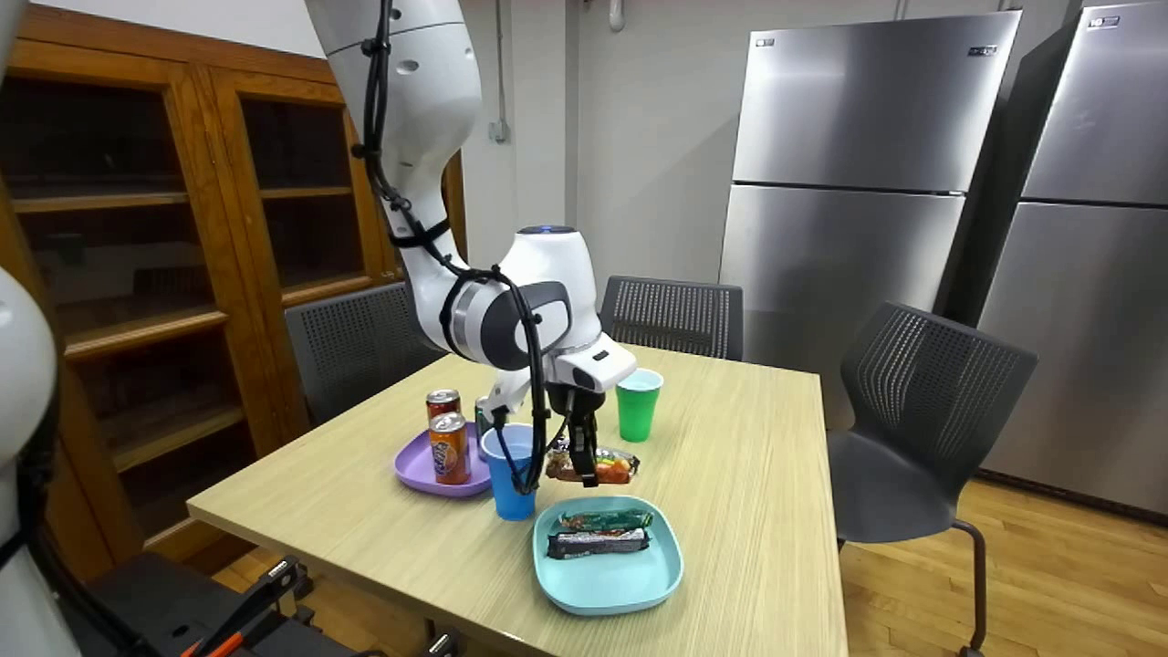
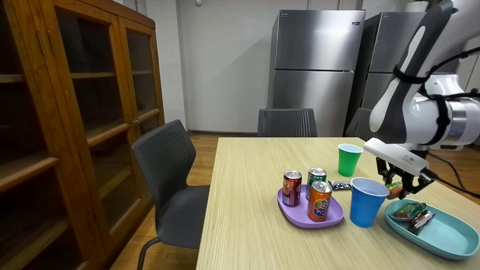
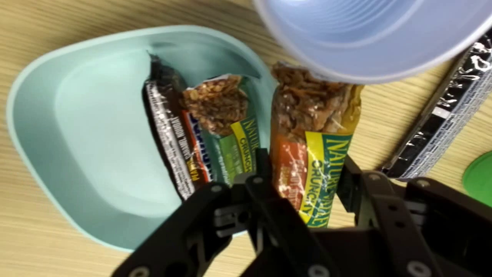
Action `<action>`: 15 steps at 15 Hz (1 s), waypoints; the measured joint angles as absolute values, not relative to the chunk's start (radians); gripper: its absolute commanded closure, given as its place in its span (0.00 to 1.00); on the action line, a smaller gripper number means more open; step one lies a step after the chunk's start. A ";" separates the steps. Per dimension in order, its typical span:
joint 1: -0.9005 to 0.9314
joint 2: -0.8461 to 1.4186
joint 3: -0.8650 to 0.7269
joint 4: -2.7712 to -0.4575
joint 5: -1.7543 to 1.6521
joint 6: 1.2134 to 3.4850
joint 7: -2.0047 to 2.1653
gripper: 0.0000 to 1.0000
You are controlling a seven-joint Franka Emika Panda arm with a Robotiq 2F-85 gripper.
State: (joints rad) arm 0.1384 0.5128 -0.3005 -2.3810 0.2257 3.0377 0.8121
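The end effector (image 3: 306,161) holds a crunchy bar (image 3: 310,140)

The end effector has its two black fingers (image 3: 264,165) pressed on the sides of the crunchy bar, part way closed. The bar's wrapper is orange, yellow and green, and it says CRUNCHY. In the wrist view, the bar is right next to the edge of a light blue-green plate (image 3: 96,127), and the rim of a blue cup (image 3: 376,34) hides its top end. The bar is held up above the table (image 2: 255,195).

Two more bars lie close together on the blue-green plate: a dark bar (image 3: 173,138) and a green bar (image 3: 226,130). The blue cup stands between that plate and a purple plate (image 2: 299,214). A black and silver bar (image 2: 340,185) lies on the table, between the blue cup and a green cup (image 2: 348,163) in an exterior view.

Three little cans stand up on the purple plate: a red can (image 2: 291,189), a dark green can (image 2: 314,179) and an orange can (image 2: 319,204). Dark chairs (image 2: 174,197) stand around the table. Behind it, in both exterior views, are two silver fridges (image 1: 853,228), and a wooden cabinet (image 1: 210,265) stands to one side.
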 measured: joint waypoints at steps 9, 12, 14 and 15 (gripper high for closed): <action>0.146 0.446 -0.399 -2.578 0.226 3.175 0.678 0.83; 0.166 0.448 -0.431 -2.598 0.228 3.177 0.633 0.83; 0.187 0.457 -0.450 -2.600 0.229 3.177 0.617 0.83; 0.198 0.465 -0.459 -2.600 0.230 3.177 0.616 0.83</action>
